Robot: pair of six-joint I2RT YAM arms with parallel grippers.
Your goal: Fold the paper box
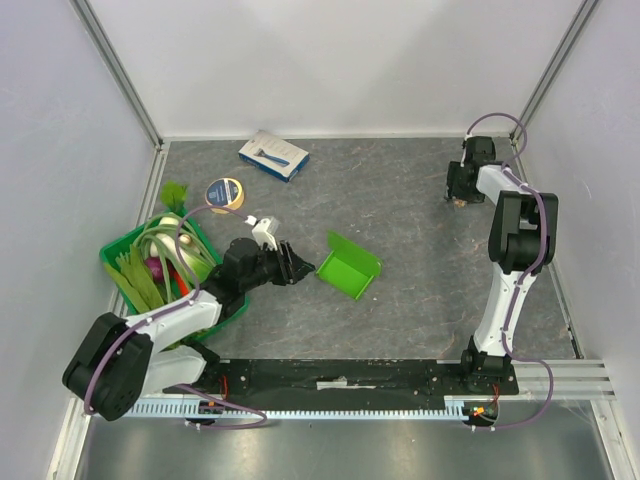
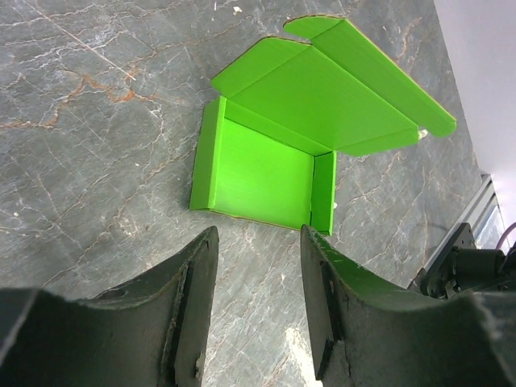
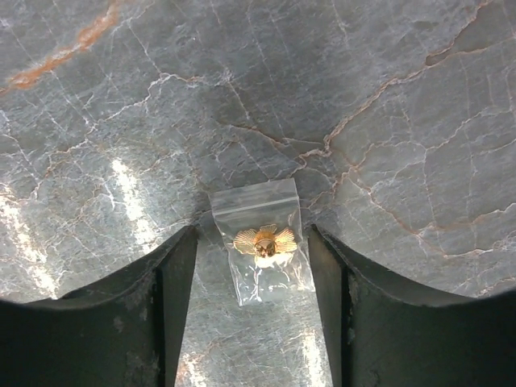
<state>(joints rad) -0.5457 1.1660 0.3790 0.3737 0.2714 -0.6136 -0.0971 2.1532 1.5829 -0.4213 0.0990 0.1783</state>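
1. Your left gripper (image 2: 256,234): jaws apart, empty.
2. Paper box (image 2: 266,173): just ahead of it on the table (image 2: 81,121), lid flap raised.
3. Your right gripper (image 3: 254,234), far right: jaws apart, straddling a small clear bag (image 3: 262,266) that only its wrist view makes out.

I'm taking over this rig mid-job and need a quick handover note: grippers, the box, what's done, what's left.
Left gripper: open, empty, aimed at the paper box, just short of it.
Right gripper: open, straddling a small clear bag at the far right, away from the box.
Done: side walls stand up.
Left: lid open; fold it down and tuck it.
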